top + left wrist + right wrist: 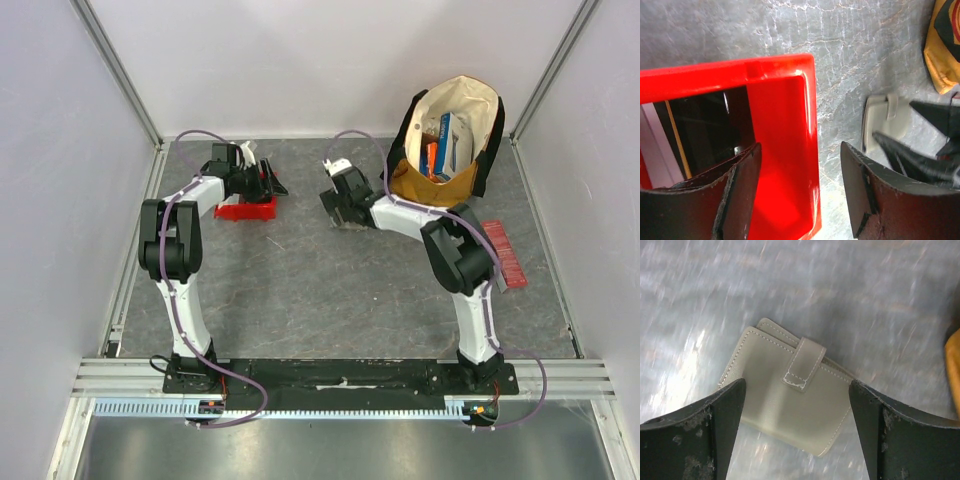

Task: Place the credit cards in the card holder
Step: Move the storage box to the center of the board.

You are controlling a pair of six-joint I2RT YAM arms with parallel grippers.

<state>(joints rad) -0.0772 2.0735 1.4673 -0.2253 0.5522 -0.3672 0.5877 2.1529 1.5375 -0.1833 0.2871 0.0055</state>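
The card holder (785,405) is a closed grey-olive wallet with a stitched strap, lying flat on the grey table. My right gripper (797,385) is open just above it, one finger on each side, not touching. The wallet also shows in the left wrist view (880,117), with the right fingers over it. My left gripper (801,150) is open and straddles the right wall of a red bin (790,125). Thin pale (651,145) and tan (674,132) edges in the bin's dark inside look like credit cards. In the top view the wallet is mostly hidden under the right gripper (338,207).
The red bin (245,209) sits at the back left under the left gripper (262,184). An open bag (450,140) with upright colourful boxes stands at the back right. A long red ribbed box (503,253) lies by the right arm. White walls enclose the table.
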